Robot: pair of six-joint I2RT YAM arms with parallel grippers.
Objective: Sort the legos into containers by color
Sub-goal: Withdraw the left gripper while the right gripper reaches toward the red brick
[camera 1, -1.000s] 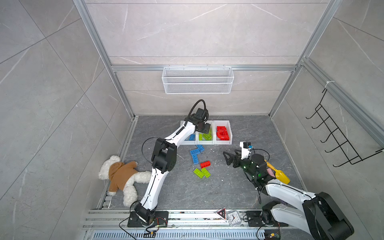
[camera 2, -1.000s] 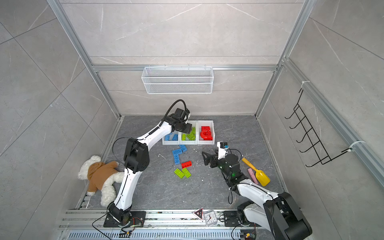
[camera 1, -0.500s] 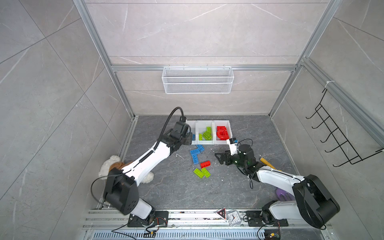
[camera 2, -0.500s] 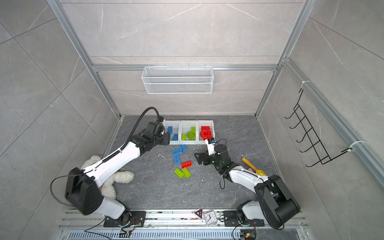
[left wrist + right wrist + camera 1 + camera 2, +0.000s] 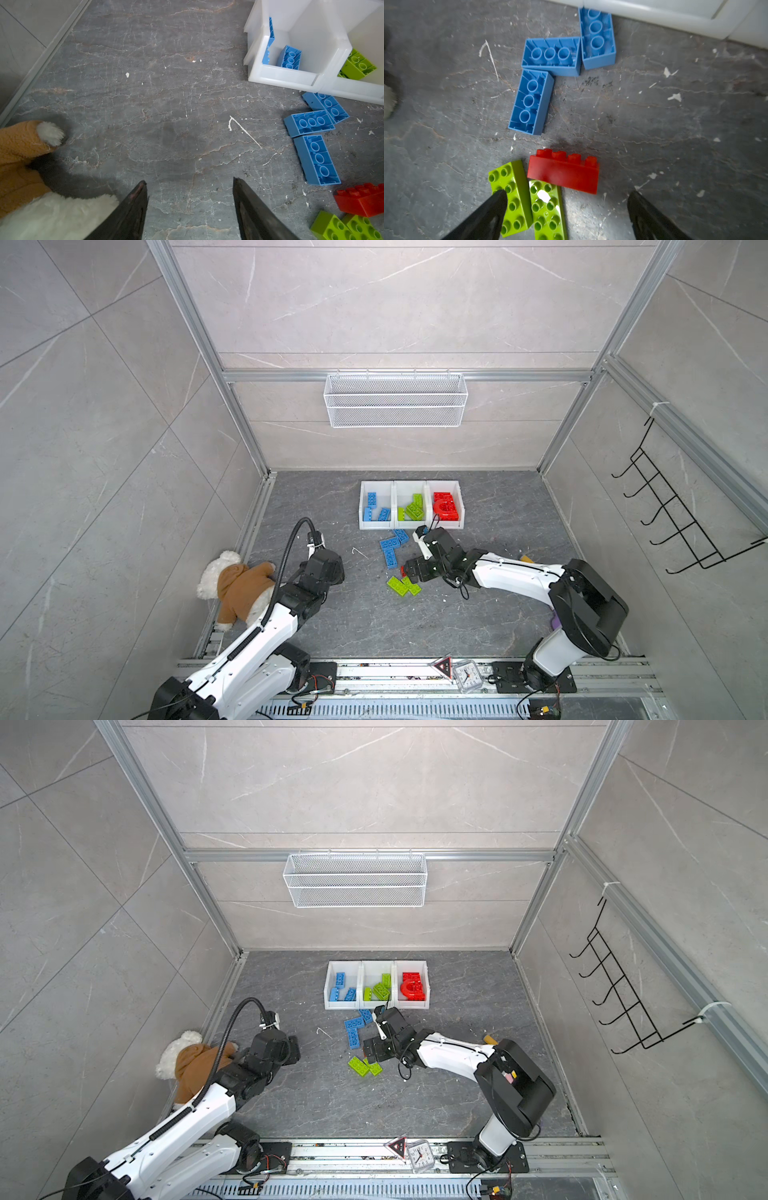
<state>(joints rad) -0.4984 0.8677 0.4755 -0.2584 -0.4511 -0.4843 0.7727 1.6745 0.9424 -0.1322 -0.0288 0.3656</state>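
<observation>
- Left gripper (image 5: 189,180), spread and empty, has retreated from the white bins (image 5: 280,76) toward the teddy bear (image 5: 18,149).
- Right gripper (image 5: 568,192), gaping and empty, has advanced: the red brick (image 5: 563,174) lies just ahead of its fingertips.
- In both top views that gripper hides most of the brick.

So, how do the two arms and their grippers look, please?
Both arms have white rounded shells with black joints. The left arm carries a thick black ribbed hose arching over it; the right arm has thin black cables near its wrist. The left gripper and right gripper each end in two black tapering fingers.
</observation>
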